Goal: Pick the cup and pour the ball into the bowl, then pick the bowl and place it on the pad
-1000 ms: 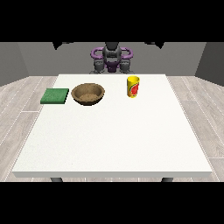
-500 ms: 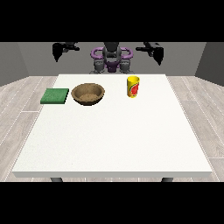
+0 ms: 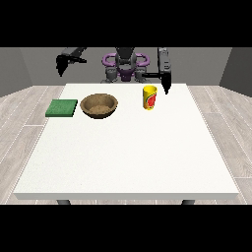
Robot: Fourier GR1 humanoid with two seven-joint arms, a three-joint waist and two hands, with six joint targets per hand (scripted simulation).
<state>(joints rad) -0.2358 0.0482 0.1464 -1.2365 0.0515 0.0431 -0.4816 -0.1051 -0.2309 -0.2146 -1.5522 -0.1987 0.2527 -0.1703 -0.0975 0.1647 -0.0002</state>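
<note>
A yellow cup [image 3: 149,97] with a red mark stands upright on the white table [image 3: 128,152] at the back, right of the middle. A brown bowl [image 3: 99,105] sits to its left, and a green pad [image 3: 62,108] lies left of the bowl. No ball shows; the cup's inside is hidden. The hand at the view's right [image 3: 166,82] hangs just right of the cup and a little above its rim, apart from it. The hand at the view's left [image 3: 61,65] is raised above the table's back left corner, far from the pad. Neither holds anything.
The robot's torso [image 3: 125,66] stands behind the table's far edge. The table's near half holds no objects. Grey floor surrounds the table on both sides.
Both arms have come down into view from the top of the picture. The hand at the view's right has swung down beside the cup; the one at the view's left has dropped slightly. Cup, bowl and pad are unmoved.
</note>
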